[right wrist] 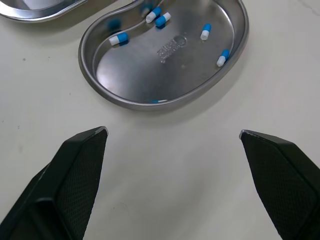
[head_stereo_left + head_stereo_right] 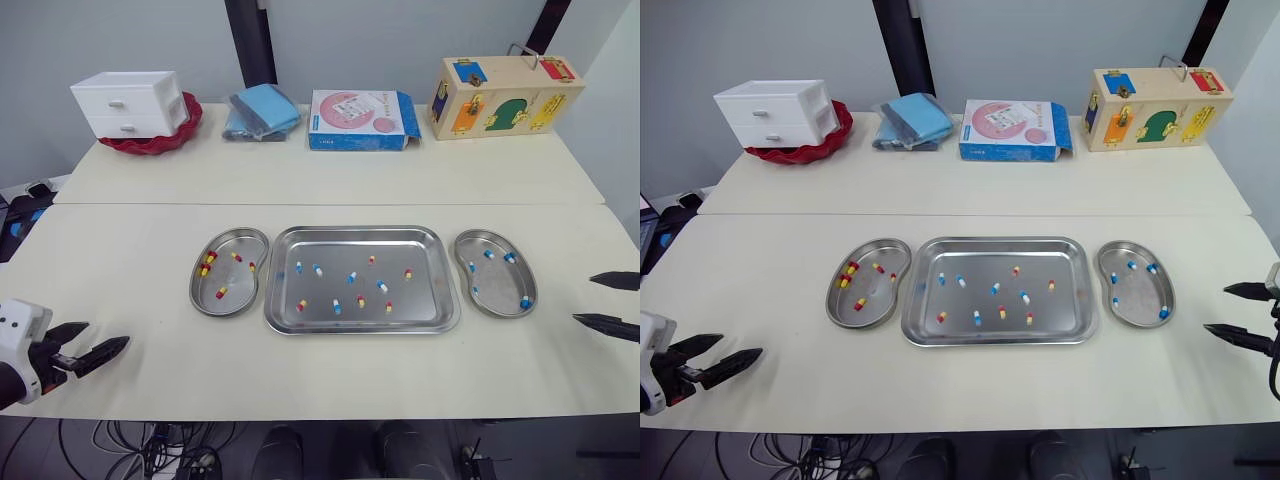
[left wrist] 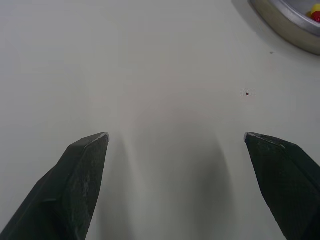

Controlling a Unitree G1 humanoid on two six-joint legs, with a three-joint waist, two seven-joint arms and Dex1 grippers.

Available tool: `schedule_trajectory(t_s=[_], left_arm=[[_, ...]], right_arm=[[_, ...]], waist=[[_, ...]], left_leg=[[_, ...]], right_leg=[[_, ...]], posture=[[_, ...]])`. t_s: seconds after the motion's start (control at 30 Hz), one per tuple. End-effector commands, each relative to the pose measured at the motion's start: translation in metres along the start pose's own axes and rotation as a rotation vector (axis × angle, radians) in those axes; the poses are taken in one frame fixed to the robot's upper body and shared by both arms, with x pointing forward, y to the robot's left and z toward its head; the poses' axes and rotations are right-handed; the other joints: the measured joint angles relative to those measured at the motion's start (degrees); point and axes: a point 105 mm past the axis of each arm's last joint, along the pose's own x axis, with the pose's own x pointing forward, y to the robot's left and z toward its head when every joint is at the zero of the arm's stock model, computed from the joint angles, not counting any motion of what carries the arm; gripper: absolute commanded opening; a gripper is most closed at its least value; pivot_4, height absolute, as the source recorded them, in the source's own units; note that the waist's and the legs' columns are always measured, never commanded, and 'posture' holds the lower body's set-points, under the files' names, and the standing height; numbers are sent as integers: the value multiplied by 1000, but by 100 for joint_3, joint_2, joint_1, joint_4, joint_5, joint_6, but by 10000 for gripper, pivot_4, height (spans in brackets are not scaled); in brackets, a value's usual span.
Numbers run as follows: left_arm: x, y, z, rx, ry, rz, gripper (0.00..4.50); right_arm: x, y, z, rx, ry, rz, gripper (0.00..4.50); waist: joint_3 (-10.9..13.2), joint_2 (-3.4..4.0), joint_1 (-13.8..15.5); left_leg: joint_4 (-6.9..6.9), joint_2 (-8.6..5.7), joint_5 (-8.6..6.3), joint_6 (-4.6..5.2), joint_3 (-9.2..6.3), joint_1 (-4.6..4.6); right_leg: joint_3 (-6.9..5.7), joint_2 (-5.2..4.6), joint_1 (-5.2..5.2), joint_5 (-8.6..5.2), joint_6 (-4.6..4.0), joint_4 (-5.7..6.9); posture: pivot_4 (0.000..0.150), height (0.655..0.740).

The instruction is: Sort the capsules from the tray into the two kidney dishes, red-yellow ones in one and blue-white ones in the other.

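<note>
1. You have a pale worktop (image 2: pixel 130 270) made of two slabs. Their seam runs across just behind the tray (image 2: pixel 400 250). A plain light wall (image 2: pixel 120 40) with a dark post (image 2: pixel 250 40) stands behind it.
2. The tray lies mid-worktop. It holds loose capsules of both kinds, blue-white (image 2: pixel 351 278) and red-yellow (image 2: pixel 302 305), scattered apart.
3. The left kidney dish (image 2: pixel 232 278) sits just beside the tray's left edge and holds red-yellow capsules (image 2: pixel 221 293). The right kidney dish (image 2: pixel 497 285) sits just beside the right edge and holds blue-white capsules (image 2: pixel 525 302).
4. Your left end effector (image 2: pixel 108 333) hovers low over bare worktop near the front-left edge, well apart from the left dish. Its fingers are spread wide and hold nothing.
5. Your right end effector (image 2: pixel 582 299) hangs by the worktop's right side, near the right dish. It too is spread wide and empty, and its wrist view looks straight at that dish.
6. The back slab carries four items in a row, well apart from the tray:
   - a white drawer unit (image 2: pixel 128 103) resting in a red bowl (image 2: pixel 150 143)
   - a blue packet (image 2: pixel 262 112)
   - a pink-and-blue box (image 2: pixel 358 120)
   - a wooden latch box (image 2: pixel 505 95)
7. Open worktop lies left of the left dish, in front of all three containers, and between the tray and the back row.
8. The front edge runs just below your left end effector, and cables (image 2: pixel 130 440) lie on the floor beneath it.
</note>
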Motion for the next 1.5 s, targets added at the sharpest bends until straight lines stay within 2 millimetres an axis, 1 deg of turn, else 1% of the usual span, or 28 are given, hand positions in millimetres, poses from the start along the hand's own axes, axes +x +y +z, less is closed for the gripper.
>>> schedule_trajectory(t_s=[0.03,0.07,0.17,0.2,0.23,0.33,0.4,0.43,0.5,0.57,0.63,0.73,0.8,0.87,0.97,1.07,1.13,1.17,1.23,1.3,1.4,1.5], left_arm=[[-8,-2,2,-11,-39,17,45000],[-7,-6,-1,-22,-36,11,45000],[-6,-22,-11,-44,-26,-21,45000],[-5,-27,-14,-50,-26,-26,45000],[-6,-30,-15,-54,-27,-27,45000],[-7,-35,-18,-65,-29,-22,45000],[-8,-39,-19,-64,-38,-9,45000],[-8,-40,-19,-62,-42,-1,45000],[-11,-41,-18,-59,-53,14,45000],[-15,-43,-16,-41,-68,37,45000],[-23,-46,-13,-17,-82,63,45000],[-30,-50,-11,3,-83,69,45000],[-29,-56,1,44,-99,61,45000],[-26,-66,14,88,-118,27,45000],[-11,-105,43,118,-174,-111,45000],[0,-137,64,146,-193,-217,45000],[9,-157,79,199,-189,-274,45000],[13,-164,86,210,-197,-293,45000],[20,-173,96,224,-200,-308,45000],[27,-182,102,231,-193,-333,45000],[32,-191,103,238,-172,-376,45000],[36,-192,97,237,-139,-388,45000]], right_arm=[[-7,9,16,-48,-72,-14,44752],[-7,16,18,-52,-85,2,44752],[-3,52,28,-89,-141,95,44752],[0,68,32,-94,-164,132,44752],[4,82,36,-102,-182,168,44752],[15,116,44,-113,-239,237,44752],[26,131,51,-114,-303,254,44752],[29,135,54,-113,-323,254,44752],[37,141,57,-110,-359,250,44752],[46,145,57,-113,-380,246,44752],[56,148,62,-104,-423,243,44752],[63,152,67,-104,-452,248,44752],[67,155,70,-113,-463,265,44752],[69,159,72,-125,-468,284,44752],[73,162,73,-131,-472,306,44752],[76,164,76,-132,-479,315,44752],[76,165,79,-134,-484,319,44752],[77,165,80,-133,-486,319,44752],[77,166,82,-130,-490,320,44752],[77,167,84,-129,-493,321,44752],[77,169,86,-127,-494,325,44752],[76,169,88,-120,-494,325,44752]], waist=[[-1,-2,5],[-1,-2,19],[-3,-5,72],[-3,-6,79],[-7,-12,92],[-9,-17,109],[-20,-36,109],[-23,-50,105],[-25,-58,103],[-26,-64,99],[-31,-79,85],[-32,-81,96],[-33,-84,120],[-36,-93,165],[-38,-100,230],[-36,-97,240],[-34,-92,236],[-33,-91,235],[-33,-91,233],[-32,-90,224],[-32,-89,207],[-31,-88,215]], left_leg=[[-1,0,0,0,0,0],[-1,0,0,0,0,0],[-1,-1,0,0,-1,1],[-1,0,0,0,-1,2],[0,-1,0,0,-1,1],[0,0,0,-1,-11,19],[0,-1,0,-1,-10,35],[0,0,0,-1,-10,43],[0,1,0,-1,-9,70],[0,0,0,-1,-7,71],[-1,2,0,-1,-7,73],[-3,4,0,-1,-9,72],[-2,3,0,-1,-8,73],[-1,3,0,-2,-11,73],[-1,3,0,-2,-12,72],[0,3,0,-2,-12,72],[-1,3,0,-2,-14,74],[0,4,0,-2,-16,73],[-1,3,0,-2,-17,72],[-1,1,0,-1,-16,72],[-2,3,0,-1,-16,71],[-3,2,0,-1,-17,69]], right_leg=[[0,0,0,0,0,-1],[0,0,0,0,0,-1],[1,1,4,-1,0,-2],[1,0,6,-1,1,-2],[1,0,6,-1,1,-2],[-5,2,29,-1,1,-2],[-3,1,45,-1,1,-3],[-3,2,52,-1,1,-3],[-1,1,74,-2,1,-4],[0,1,75,-2,1,-6],[0,2,75,-2,1,-6],[-1,3,74,-3,-2,-6],[-1,3,75,-3,-2,-6],[-2,3,75,-3,-2,-6],[-3,3,76,-4,-2,-7],[-3,2,78,-3,-1,-7],[-4,3,77,-3,-2,-6],[-5,4,77,-3,-2,-6],[-5,5,77,-3,-2,-6],[-5,4,77,-3,-2,-6],[-4,5,74,-2,-3,-6],[-5,5,74,-3,-3,-7]], posture=[[1500,7400],[1500,7400],[1500,7400],[1500,7400],[1500,7400],[1500,7400],[1500,7400],[1500,7400],[1500,7400],[1500,7400],[1500,7400],[1500,7400],[1500,7400],[1500,7400],[1500,7400],[1500,7400],[1500,7400],[1500,7400],[1500,7400],[1500,7400],[1500,7400],[1500,7400]])
